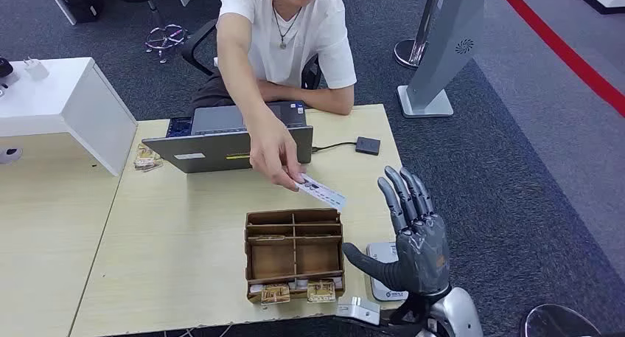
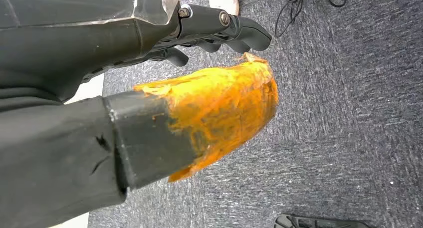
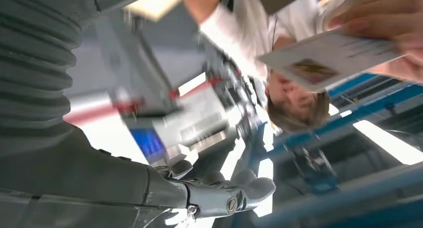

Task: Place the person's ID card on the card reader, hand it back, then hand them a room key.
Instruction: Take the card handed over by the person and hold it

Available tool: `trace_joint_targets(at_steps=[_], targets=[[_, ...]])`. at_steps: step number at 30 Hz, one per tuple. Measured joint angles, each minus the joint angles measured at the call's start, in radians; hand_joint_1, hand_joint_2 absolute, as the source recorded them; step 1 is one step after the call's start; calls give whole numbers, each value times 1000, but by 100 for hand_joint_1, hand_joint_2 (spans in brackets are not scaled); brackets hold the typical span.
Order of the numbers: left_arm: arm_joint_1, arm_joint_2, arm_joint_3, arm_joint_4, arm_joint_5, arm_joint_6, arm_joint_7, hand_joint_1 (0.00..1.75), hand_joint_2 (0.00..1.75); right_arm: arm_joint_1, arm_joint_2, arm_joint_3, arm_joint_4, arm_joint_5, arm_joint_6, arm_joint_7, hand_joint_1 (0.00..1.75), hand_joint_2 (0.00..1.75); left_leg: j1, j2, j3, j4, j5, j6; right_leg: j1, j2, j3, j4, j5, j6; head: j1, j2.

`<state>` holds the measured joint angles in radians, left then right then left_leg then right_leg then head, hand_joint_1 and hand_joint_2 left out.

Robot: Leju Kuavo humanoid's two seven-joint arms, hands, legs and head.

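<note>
One ID card (image 1: 321, 192) is in play, pinched in the person's hand (image 1: 274, 154) and held out above the table (image 1: 177, 241), between the laptop (image 1: 228, 141) at the far edge and the robot's right hand (image 1: 413, 234). The card hangs clear of that hand, not touching it. From the right wrist view the same card (image 3: 331, 58) shows face-on in the person's fingers.

The right hand is raised over the table's right edge, palm toward the card, fingers straight and apart, thumb out to the side, holding nothing. The left hand (image 2: 219, 33) hangs over carpet, with its dark fingers slightly bent and nothing in them that I can see.

One brown wooden organiser (image 1: 295, 252) stands near the front edge, divided into several compartments. Its front row holds two small brownish items (image 1: 298, 292), too small to name; what the other compartments hold cannot be told. One white card reader (image 1: 379, 259) lies by the front right corner, partly behind the right hand. One small dark box (image 1: 367, 145) lies near the far right corner, wired to the laptop.
</note>
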<state>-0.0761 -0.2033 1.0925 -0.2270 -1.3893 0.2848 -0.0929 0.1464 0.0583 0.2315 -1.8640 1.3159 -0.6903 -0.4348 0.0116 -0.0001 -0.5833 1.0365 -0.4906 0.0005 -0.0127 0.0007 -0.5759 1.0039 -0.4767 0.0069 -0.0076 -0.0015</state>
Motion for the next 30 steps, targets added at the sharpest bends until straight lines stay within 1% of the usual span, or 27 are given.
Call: trace_joint_targets(at_steps=[2, 4, 5, 6, 8, 10, 14, 22, 29, 30], targets=[[0, -1, -2, 0, -1, 0, 1, 0, 0, -6, 8, -13, -17, 86, 0, 33, 0, 175, 0, 0, 0, 0, 0, 0, 0, 0, 0, 0, 0, 0, 0, 0], [0, -3, -5, 0, -2, -1, 2, 0, 0, -19, 16, -33, -45, 201, -1, 77, 0, 175, 0, 0, 0, 0, 0, 0, 0, 0, 0, 0, 0, 0, 0, 0], [0, -4, -6, 0, -2, -1, 2, 0, 0, -27, 17, -44, -57, 226, -1, 78, 0, 175, 0, 0, 0, 0, 0, 0, 0, 0, 0, 0, 0, 0, 0, 0], [0, -5, -6, 0, -2, -2, 2, 0, 0, -35, 20, -61, -67, 234, -1, 60, 0, 175, 0, 0, 0, 0, 0, 0, 0, 0, 0, 0, 0, 0, 0, 0], [0, -8, -7, 0, -2, -2, 2, 0, 0, -52, 30, -100, -81, 237, -1, 14, 0, 175, 0, 0, 0, 0, 1, 0, 0, 0, 0, 0, 0, 0, 0, 0], [0, -10, -8, 0, -1, -2, 0, 0, 0, -67, 39, -130, -87, 237, -1, -3, 0, 175, 0, 0, 0, 0, 1, 0, 0, 0, 1, 0, 0, 0, 0, 0], [1, -14, -16, 0, 4, -6, -4, 0, 0, -90, 42, -150, -89, 237, -1, 38, 0, 175, 0, 0, 0, 0, 1, 0, 0, 0, 1, 0, 0, 0, 0, 0], [0, -21, -22, 0, 7, -9, -12, 0, 0, -106, 47, -158, -71, 237, -1, 13, 0, 175, 0, 0, 0, 0, 1, 0, 0, 0, 0, 0, 0, 0, 0, 0], [-1, -25, -22, 0, 7, -10, -18, 0, 0, -110, 51, -158, -49, 237, -1, 20, 0, 175, 0, 0, 0, 0, 1, 0, 0, 0, 0, 0, 0, 0, 0, 0], [-1, -25, -22, 0, 7, -10, -20, 0, 0, -109, 51, -158, -46, 237, -1, 23, 3, 175, 0, 0, 0, 0, 1, 0, 0, 0, 0, 0, 0, 0, 0, 0]])
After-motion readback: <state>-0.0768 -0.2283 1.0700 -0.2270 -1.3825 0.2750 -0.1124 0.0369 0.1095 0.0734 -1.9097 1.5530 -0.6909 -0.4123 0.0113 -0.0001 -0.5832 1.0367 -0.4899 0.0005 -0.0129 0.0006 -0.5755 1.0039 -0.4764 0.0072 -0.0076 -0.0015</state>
